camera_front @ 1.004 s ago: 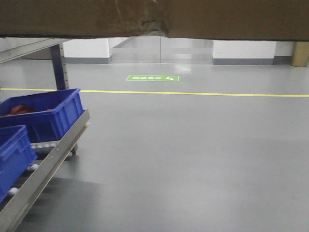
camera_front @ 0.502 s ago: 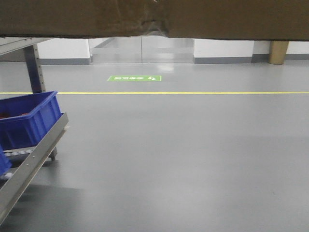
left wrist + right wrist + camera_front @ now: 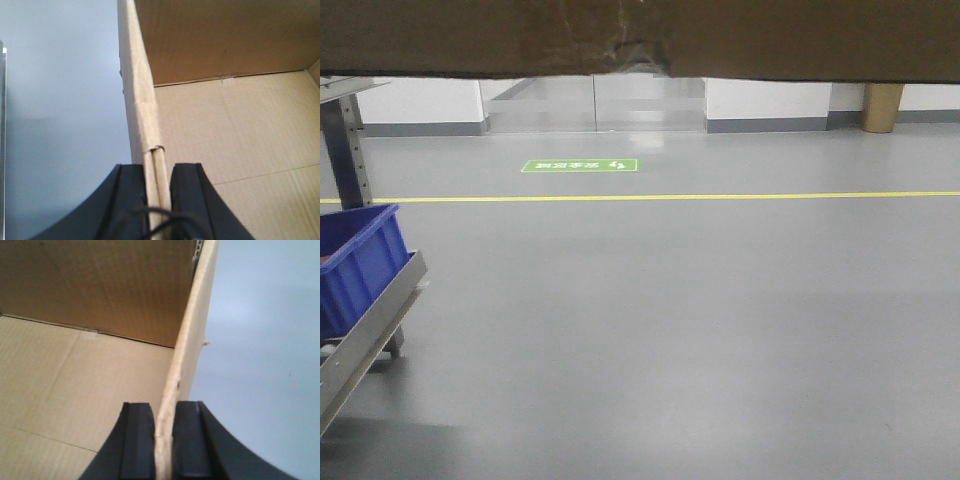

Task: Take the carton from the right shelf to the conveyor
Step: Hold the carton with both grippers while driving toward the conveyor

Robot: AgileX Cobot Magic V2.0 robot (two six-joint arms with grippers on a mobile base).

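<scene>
The brown carton (image 3: 640, 35) fills the top strip of the front view, hanging above the grey floor. My left gripper (image 3: 159, 172) is shut on the carton's left wall (image 3: 142, 100), one finger outside and one inside the open box. In the right wrist view my right gripper (image 3: 164, 410) is shut on the carton's right wall (image 3: 187, 345) the same way. The shelf (image 3: 370, 330) shows as a steel rail, a blue bin and a grey upright post at the left of the front view. The conveyor is out of view.
A blue bin (image 3: 355, 265) sits on the shelf beside a grey upright post (image 3: 348, 150). A yellow floor line (image 3: 720, 196) and a green floor sign (image 3: 579, 165) lie ahead. Glass doors (image 3: 595, 105) and a tan column (image 3: 882, 107) stand at the back wall.
The shelf, its bins and the green sign have slid left in the front view; the nearer blue bin has gone out of frame. The carton stays fixed at the top.
</scene>
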